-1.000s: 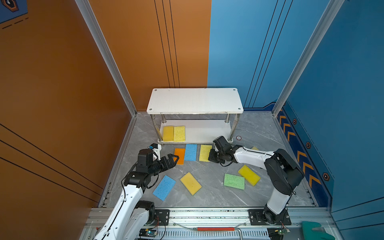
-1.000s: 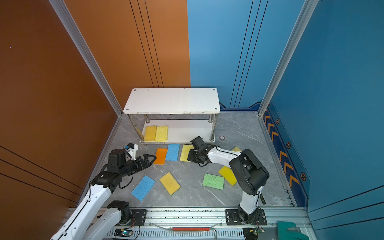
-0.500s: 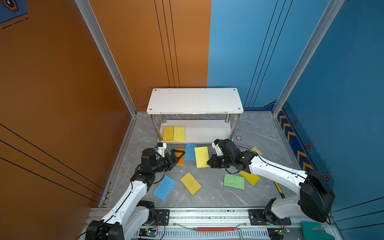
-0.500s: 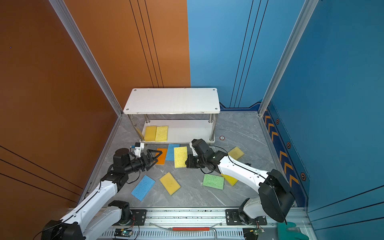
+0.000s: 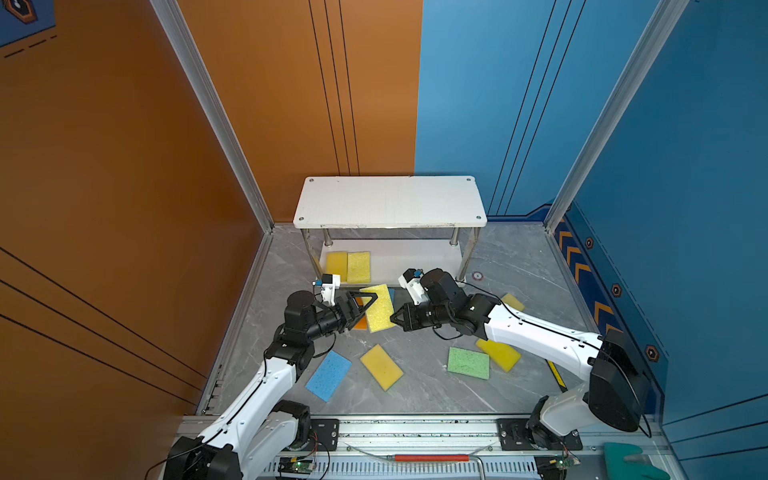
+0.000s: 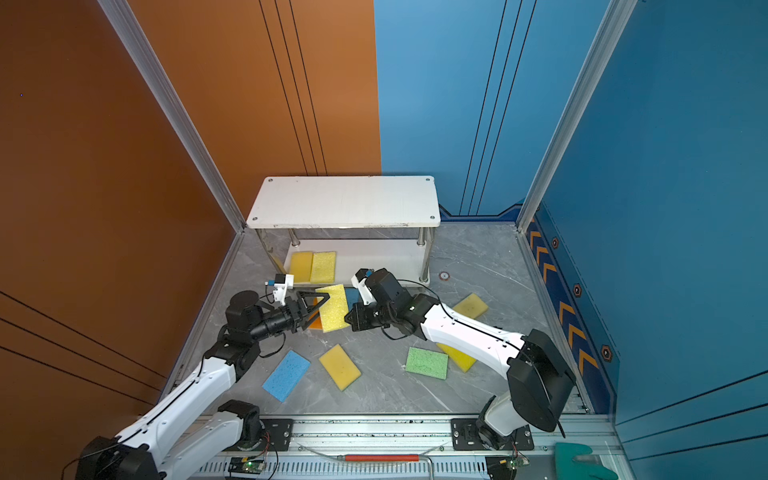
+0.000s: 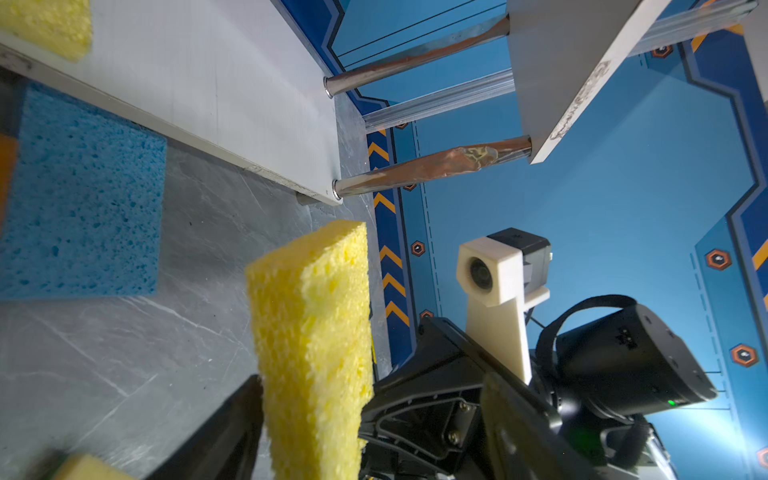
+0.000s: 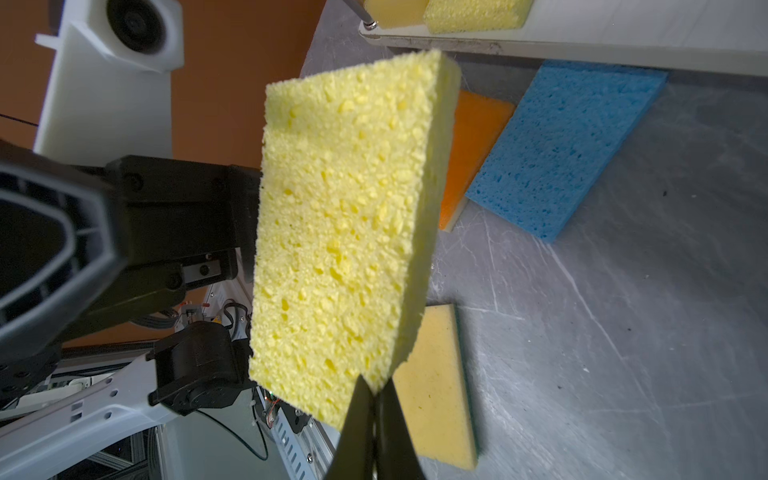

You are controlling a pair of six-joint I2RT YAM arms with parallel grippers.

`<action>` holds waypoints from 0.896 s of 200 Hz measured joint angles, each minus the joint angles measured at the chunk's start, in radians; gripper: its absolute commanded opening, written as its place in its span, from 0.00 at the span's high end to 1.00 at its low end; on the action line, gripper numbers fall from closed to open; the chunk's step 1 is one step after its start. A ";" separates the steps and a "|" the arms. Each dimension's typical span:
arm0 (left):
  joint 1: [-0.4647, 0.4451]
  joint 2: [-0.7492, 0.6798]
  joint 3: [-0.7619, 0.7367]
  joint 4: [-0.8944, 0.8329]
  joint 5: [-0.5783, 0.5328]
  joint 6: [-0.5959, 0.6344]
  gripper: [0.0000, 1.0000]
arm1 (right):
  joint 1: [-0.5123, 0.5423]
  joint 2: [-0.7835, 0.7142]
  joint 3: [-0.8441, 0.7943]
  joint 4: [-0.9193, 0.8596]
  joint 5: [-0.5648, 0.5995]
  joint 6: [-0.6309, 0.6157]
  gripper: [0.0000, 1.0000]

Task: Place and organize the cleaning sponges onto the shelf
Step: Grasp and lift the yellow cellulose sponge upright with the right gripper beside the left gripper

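Handover looks on: your right claw [image 8: 374,395] stays pinched on a corner of the yellow sponge [image 5: 380,309], upright in front of the shelf [image 5: 390,203]. Left claw [image 5: 368,303] has swung in and narrowed around it. Gripping yet? Not yet.

**Pair of tabletop robot arms, white and black**
Left arm [image 5: 253,390] and right arm [image 5: 540,338]: glossy white link shells dotted with small dark screws, and black rounded joint housings. Left hand [image 5: 368,305] and right hand [image 5: 394,318]: black, with fingers shaped as hollow triangular frames. Left wrist camera mount [image 5: 330,286] and right wrist camera mount [image 7: 494,270]: white blocks with a dark round lens. Thin black cables [image 5: 521,313] loop past the joints. Green light [image 7: 670,402] on the right arm's black housing. Black base plates [image 5: 513,432], bolted.
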 measured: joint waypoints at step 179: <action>-0.010 0.028 0.002 0.013 0.018 0.049 1.00 | -0.008 0.005 0.011 -0.001 -0.004 -0.005 0.62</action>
